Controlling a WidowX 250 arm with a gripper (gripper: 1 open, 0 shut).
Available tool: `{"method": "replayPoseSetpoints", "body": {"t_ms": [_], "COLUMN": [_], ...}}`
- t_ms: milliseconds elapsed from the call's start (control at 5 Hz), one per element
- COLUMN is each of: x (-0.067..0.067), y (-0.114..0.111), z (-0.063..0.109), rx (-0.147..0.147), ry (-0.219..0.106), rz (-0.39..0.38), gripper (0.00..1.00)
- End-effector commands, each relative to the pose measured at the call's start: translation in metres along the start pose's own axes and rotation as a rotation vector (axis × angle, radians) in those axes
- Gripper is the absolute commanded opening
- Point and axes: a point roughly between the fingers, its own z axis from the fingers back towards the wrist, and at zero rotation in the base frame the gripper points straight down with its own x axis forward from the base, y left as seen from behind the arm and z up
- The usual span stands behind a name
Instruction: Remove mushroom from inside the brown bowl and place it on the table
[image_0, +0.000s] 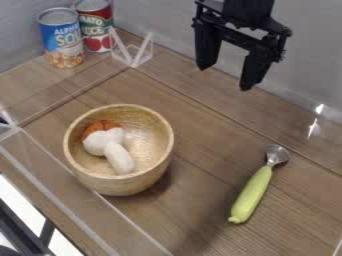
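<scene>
The yellow-green spoon (258, 188) lies nearest on the table (201, 140), beside the brown bowl (120, 148). Inside the bowl the mushroom (108, 145) lies on its side, stem pointing toward the camera, cap away. The gripper (229, 66) hangs high behind, jaws wide apart and empty

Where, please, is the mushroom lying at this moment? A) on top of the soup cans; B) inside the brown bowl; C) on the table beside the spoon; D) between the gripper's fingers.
B: the mushroom lies on its side inside the brown bowl, while the open gripper hangs empty above the table.
</scene>
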Motion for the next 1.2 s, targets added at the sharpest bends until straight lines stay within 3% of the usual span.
{"method": "replayPoseSetpoints", "body": {"t_ms": [0, 400, 600, 1000], "x": [-0.003, -0.015, -0.030, -0.064], "y": [0.003, 0.018, 0.037, 0.098], "z": [-0.006, -0.015, -0.013, -0.013], "rx": [-0.002, -0.005, -0.010, -0.010], "ry": [0.013, 0.027, 0.017, -0.034], "rz": [0.006, 0.037, 0.087, 0.151], "gripper": [1.00, 1.00, 1.00, 1.00]}}
